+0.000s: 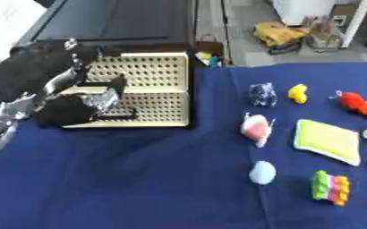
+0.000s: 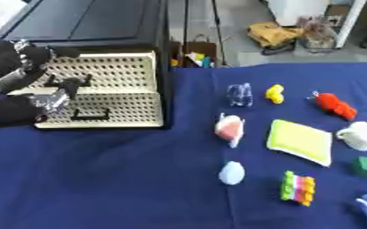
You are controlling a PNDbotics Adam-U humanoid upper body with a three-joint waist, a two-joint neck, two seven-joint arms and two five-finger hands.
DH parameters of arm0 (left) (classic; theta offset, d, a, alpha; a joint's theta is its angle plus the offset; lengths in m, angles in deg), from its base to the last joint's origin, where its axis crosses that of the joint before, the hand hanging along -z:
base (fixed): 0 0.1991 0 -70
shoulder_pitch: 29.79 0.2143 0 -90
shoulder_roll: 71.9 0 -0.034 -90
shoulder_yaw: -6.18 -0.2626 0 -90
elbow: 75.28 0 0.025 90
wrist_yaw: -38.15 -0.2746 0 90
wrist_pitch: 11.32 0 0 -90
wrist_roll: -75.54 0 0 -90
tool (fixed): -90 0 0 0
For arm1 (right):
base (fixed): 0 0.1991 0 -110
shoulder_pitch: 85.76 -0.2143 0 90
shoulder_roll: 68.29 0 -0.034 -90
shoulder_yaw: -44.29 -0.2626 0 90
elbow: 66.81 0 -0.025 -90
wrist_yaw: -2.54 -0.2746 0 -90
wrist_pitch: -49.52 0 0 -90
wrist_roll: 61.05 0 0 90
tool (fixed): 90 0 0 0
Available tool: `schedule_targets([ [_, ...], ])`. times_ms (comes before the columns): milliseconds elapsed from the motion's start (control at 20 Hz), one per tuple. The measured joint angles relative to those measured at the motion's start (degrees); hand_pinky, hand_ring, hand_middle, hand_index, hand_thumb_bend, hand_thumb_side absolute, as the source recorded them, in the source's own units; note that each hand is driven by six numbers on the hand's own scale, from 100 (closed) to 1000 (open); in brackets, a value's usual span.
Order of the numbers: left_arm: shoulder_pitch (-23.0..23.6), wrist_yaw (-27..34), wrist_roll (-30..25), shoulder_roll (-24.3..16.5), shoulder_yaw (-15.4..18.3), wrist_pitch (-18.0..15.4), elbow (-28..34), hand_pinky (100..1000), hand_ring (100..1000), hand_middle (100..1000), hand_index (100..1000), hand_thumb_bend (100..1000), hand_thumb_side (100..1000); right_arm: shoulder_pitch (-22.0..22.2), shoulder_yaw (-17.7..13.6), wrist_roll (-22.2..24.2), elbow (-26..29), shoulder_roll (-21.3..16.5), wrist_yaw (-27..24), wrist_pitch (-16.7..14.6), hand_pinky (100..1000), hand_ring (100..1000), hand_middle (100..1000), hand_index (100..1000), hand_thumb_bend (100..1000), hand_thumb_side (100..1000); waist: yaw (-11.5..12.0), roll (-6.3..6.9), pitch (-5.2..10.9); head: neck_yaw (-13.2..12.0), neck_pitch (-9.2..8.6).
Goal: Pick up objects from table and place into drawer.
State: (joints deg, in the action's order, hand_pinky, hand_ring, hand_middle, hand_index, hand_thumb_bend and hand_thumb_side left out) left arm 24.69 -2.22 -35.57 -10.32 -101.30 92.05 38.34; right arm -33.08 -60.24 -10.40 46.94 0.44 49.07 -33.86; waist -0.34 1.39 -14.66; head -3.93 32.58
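Apparently little is done: the left hand is at the drawer, fingers open at its front handle, while every object, like the yellow sponge, lies right of the drawer.

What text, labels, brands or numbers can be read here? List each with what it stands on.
None can be read.
Drawer: plain perforated front, no label.
Yellow pad, red toy, block stack, green cube: no print shows.
Clear packet: any marking too blurred to read.
Clutter on the floor behind the table: too blurred to read.
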Motion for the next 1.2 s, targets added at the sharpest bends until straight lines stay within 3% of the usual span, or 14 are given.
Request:
schedule_targets([
  [450,-1.02,-1.95,-7.05,0.02,1.04,0.71,0.24,100,100,100,831,199,1000,-0.02,2.03,-0.42,0.0,1.32,6.15,2.67,589,643,633,729,100,1000,0.09,0.1,0.0,0.1,0.0],
  [1050,-1.64,-7.64,-16.47,0.61,2.83,4.03,0.05,100,100,100,848,234,1000,0.02,2.52,-0.82,0.0,1.68,7.27,3.45,588,642,629,720,100,1000,0.67,0.34,0.0,-0.53,0.0],
  [1150,-1.85,-8.15,-18.04,0.76,2.84,4.0,-0.19,100,100,100,873,186,960,0.03,2.52,-0.99,0.0,1.68,7.28,3.47,587,642,628,718,100,1000,0.66,0.38,0.02,-0.67,0.0],
  [1200,-1.89,-8.26,-18.82,0.93,2.83,3.91,-0.36,100,100,100,881,112,918,0.03,2.52,-1.03,0.0,1.69,7.28,3.47,586,641,627,717,100,1000,0.63,0.43,0.03,-0.72,0.0],
])
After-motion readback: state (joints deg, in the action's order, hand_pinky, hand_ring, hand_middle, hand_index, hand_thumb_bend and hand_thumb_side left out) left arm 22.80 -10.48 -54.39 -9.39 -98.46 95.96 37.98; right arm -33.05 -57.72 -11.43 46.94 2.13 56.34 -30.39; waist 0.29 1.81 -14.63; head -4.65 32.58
